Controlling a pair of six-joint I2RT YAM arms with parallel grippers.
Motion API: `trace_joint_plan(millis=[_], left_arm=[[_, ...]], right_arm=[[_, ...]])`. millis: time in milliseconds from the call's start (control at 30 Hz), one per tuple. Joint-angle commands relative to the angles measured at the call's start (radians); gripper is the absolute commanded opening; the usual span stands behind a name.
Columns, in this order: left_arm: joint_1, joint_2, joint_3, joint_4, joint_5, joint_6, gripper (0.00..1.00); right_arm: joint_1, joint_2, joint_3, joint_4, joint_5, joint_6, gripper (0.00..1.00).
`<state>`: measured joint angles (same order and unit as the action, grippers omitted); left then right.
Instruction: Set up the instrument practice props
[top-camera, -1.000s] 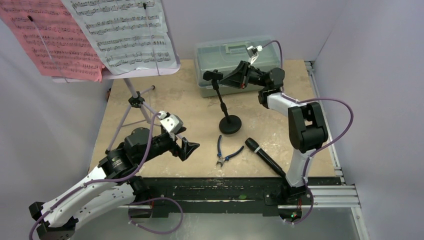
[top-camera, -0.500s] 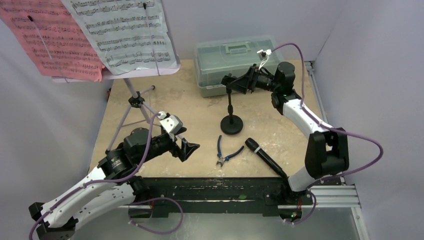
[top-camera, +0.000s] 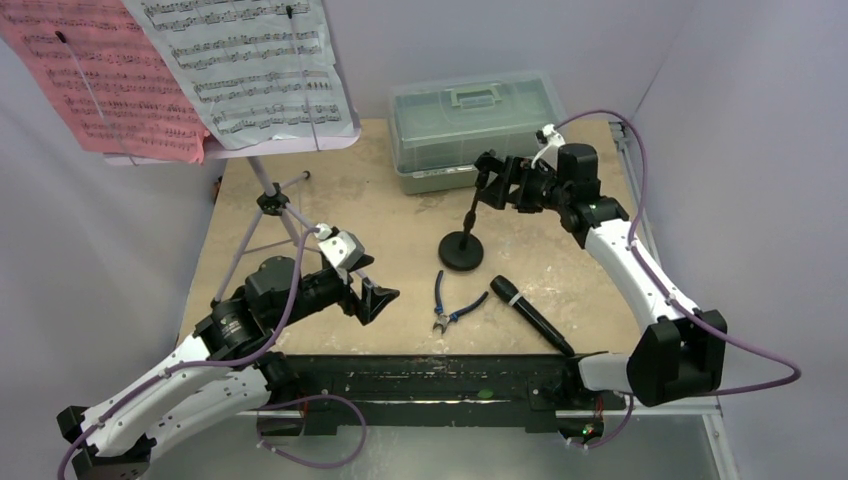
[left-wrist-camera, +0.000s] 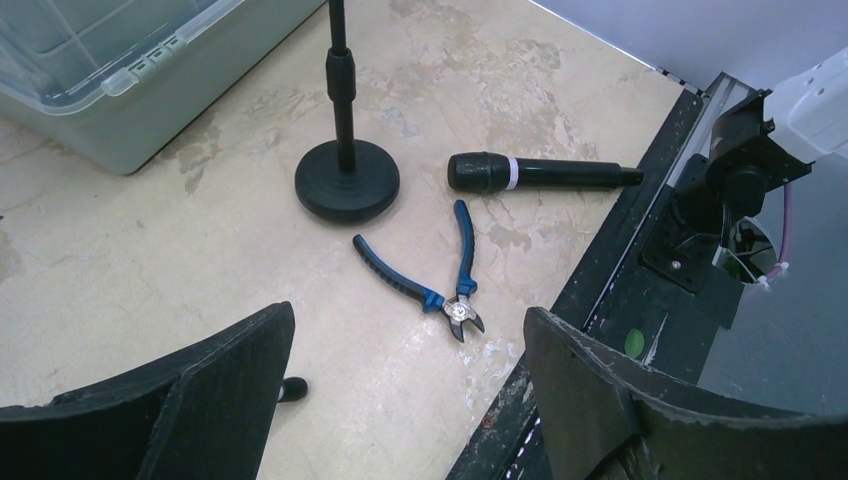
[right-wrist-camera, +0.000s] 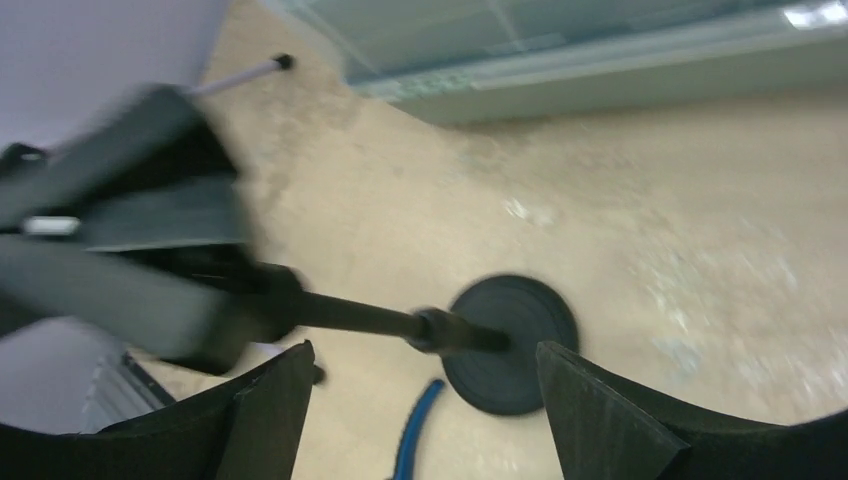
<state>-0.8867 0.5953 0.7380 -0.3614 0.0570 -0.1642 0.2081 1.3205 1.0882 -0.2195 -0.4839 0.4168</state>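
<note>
The pale lilac music stand (top-camera: 268, 196) is at the back left on its tripod, holding a pink sheet (top-camera: 95, 85) and a white sheet (top-camera: 255, 65). The black round-based stand (top-camera: 461, 250) rests mid-table, its pole leaning up to the right. My right gripper (top-camera: 500, 185) is at the pole's top, open. In the right wrist view the pole (right-wrist-camera: 360, 315) runs between the spread fingers of that gripper (right-wrist-camera: 422, 348) without touching them. The black microphone (top-camera: 530, 315) lies flat near the front edge. My left gripper (top-camera: 378, 298) hovers open and empty, front left.
Blue-handled pliers (top-camera: 447, 300) lie between the stand's base and the front edge, beside the microphone (left-wrist-camera: 540, 173). A translucent green toolbox (top-camera: 470, 125) sits closed at the back. The black rail (top-camera: 450, 375) lines the near edge.
My right arm has swung to the right, the stand's top moving right with it while the base stayed put. Its jaws have gone from nearly shut to wide. The left arm has not moved.
</note>
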Motion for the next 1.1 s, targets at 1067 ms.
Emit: trace_joint_plan(millis=[1067], left_arm=[[-0.004, 0.011, 0.003, 0.019, 0.024, 0.014, 0.85]], right_arm=[[0.28, 0.248, -0.239, -0.396, 0.696, 0.155, 0.78]])
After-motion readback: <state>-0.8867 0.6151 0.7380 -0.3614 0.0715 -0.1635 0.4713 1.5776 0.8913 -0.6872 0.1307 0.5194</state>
